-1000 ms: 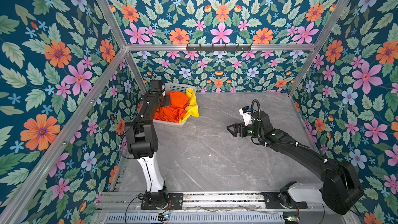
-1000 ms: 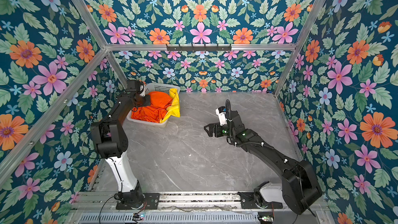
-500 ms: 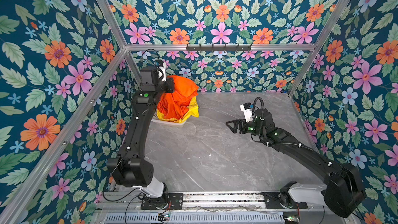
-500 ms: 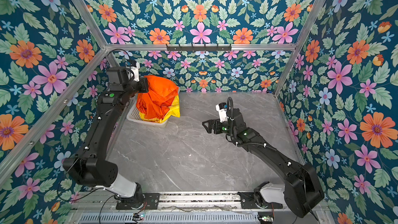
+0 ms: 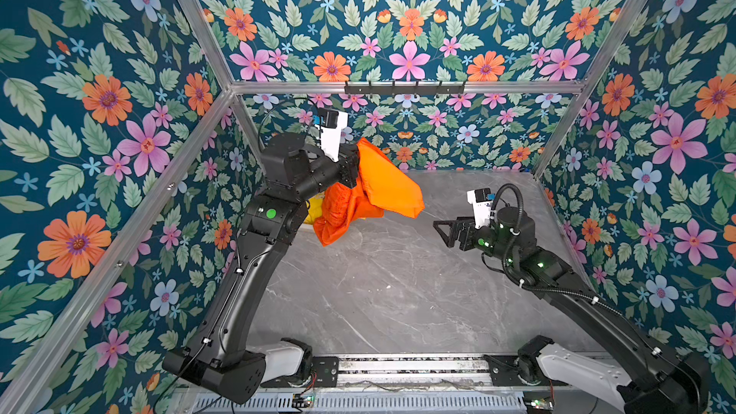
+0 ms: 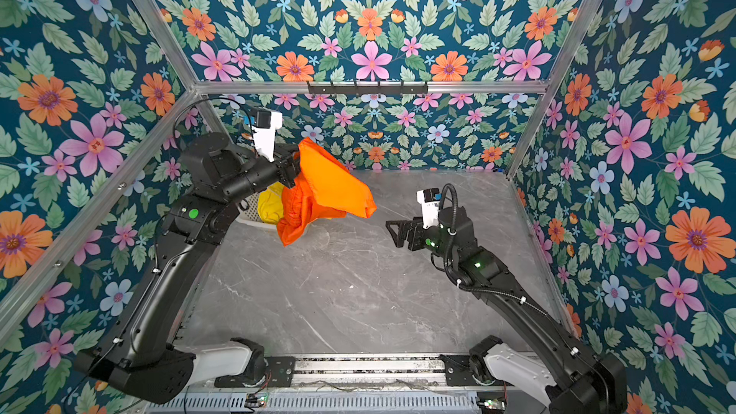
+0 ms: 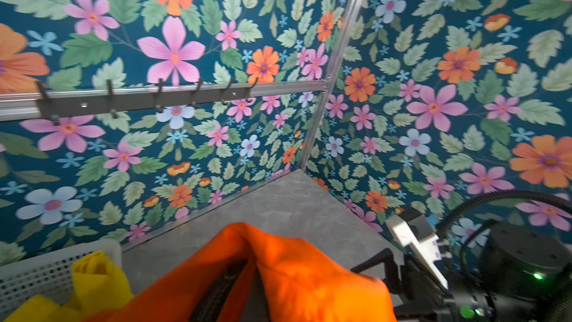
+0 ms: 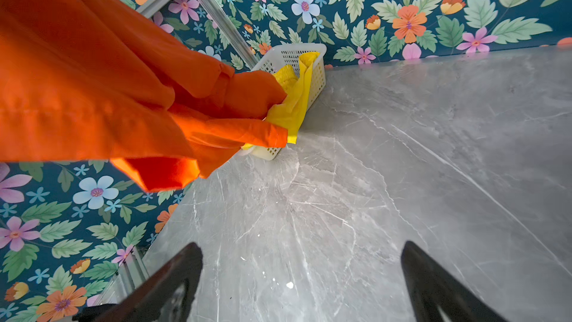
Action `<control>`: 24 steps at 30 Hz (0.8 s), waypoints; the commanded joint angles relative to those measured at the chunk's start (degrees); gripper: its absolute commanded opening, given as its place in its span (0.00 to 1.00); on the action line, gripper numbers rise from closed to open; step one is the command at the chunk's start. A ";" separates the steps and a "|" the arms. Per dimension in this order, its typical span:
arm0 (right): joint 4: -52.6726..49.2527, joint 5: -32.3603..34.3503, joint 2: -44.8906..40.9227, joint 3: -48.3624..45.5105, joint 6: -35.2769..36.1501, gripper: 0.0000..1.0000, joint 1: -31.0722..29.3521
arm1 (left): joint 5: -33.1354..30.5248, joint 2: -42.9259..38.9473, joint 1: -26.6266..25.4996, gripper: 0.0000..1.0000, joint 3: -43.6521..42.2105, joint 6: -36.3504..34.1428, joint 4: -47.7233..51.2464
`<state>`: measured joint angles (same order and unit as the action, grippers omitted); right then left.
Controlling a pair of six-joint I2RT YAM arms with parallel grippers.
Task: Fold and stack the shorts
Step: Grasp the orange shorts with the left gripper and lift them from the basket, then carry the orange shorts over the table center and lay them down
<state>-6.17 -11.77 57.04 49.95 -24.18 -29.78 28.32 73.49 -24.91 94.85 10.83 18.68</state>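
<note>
The grey desk (image 5: 398, 292) lies bare across its middle, its right half and its near edge — broad room for an arm to sweep low. The far left corner is crowded: a white basket (image 8: 318, 75) sits against the wall with yellow shorts (image 8: 297, 103) spilling over its rim. In front of it orange shorts (image 5: 382, 189) hang from the shut left jaws, screening the basket from the middle of the desk. Between the cloth's outer corner and the wide-spread right jaws there is a clear gap. The left arm (image 5: 255, 272) bars the left edge — and a hook rail (image 5: 404, 88) juts from the back wall, high up.
</note>
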 commanded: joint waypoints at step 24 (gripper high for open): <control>-13.45 15.81 -12.49 -1.95 -0.49 0.99 -0.01 | -13.98 24.53 -18.08 0.00 9.71 3.15 -5.30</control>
<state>-15.31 -1.37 43.13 46.50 -23.20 -29.78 24.99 95.33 -43.88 105.86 14.66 11.05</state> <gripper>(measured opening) 0.993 0.051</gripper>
